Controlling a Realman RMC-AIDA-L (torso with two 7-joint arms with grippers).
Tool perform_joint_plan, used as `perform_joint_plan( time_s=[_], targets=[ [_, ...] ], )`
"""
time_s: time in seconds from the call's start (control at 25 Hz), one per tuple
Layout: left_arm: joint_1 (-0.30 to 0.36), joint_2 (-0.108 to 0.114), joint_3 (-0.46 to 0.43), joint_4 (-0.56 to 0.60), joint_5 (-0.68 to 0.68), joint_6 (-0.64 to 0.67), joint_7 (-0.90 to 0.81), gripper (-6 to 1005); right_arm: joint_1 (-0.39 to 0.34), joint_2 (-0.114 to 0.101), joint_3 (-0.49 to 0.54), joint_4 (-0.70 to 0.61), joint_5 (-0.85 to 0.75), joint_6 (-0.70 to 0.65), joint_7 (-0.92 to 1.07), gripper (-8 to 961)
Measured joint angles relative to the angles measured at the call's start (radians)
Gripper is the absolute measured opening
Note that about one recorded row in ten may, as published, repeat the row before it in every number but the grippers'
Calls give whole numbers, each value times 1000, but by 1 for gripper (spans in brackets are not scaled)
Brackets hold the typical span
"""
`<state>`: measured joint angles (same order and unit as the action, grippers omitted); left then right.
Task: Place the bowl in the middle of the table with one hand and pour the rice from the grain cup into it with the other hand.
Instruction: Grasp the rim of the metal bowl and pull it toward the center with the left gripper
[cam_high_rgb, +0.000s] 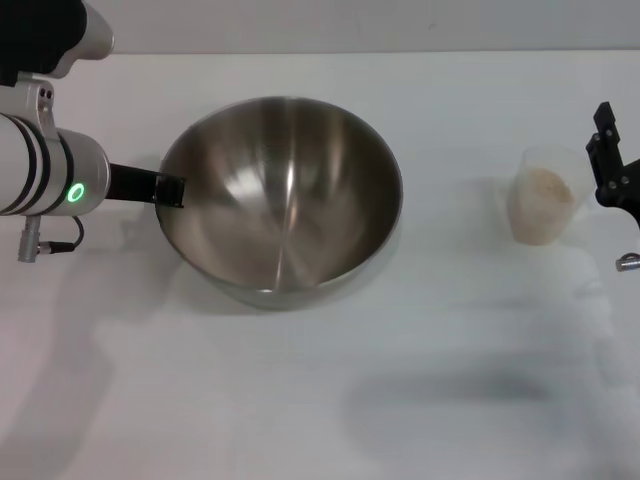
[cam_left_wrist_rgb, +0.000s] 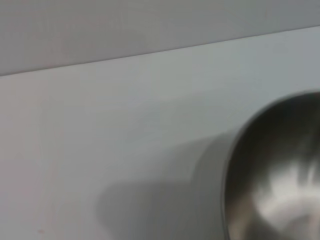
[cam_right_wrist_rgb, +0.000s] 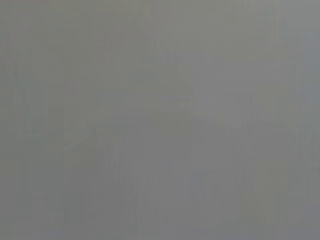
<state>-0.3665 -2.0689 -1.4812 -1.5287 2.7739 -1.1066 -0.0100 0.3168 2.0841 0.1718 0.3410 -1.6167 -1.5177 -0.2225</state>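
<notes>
Near the counter's (cam_high_rgb: 300, 420) middle, the left gripper (cam_high_rgb: 168, 189) was closing on the steel mixing bowl's (cam_high_rgb: 280, 195) rim, while the right gripper (cam_high_rgb: 612, 165), fingers' state unclear, sat just beside the rice-filled grain cup (cam_high_rgb: 541, 196), which a clumsy nudge might topple.

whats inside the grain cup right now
The grain cup holds pale rice, seen through its clear wall; how deep the heap goes cannot be judged. The right end effector is beside it. The bowl looks empty, with the left end effector at its rim.
</notes>
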Motion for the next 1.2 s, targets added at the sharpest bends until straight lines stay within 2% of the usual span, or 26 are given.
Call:
perform_joint_plan(
  time_s=[0.16, 0.92, 1.2],
  targets=[
    [-2, 0, -1, 1, 0, -1, -2, 107, 0, 0, 0, -1, 0, -1, 0, 544],
    [-41, 3, -1, -3, -4, -9, 28, 59, -2, 0, 0, -8, 0, -8, 0, 543],
    [-53, 3, -12, -9, -76, -3, 86, 52, -3, 1, 0, -5, 0, -10, 0, 543]
  ],
)
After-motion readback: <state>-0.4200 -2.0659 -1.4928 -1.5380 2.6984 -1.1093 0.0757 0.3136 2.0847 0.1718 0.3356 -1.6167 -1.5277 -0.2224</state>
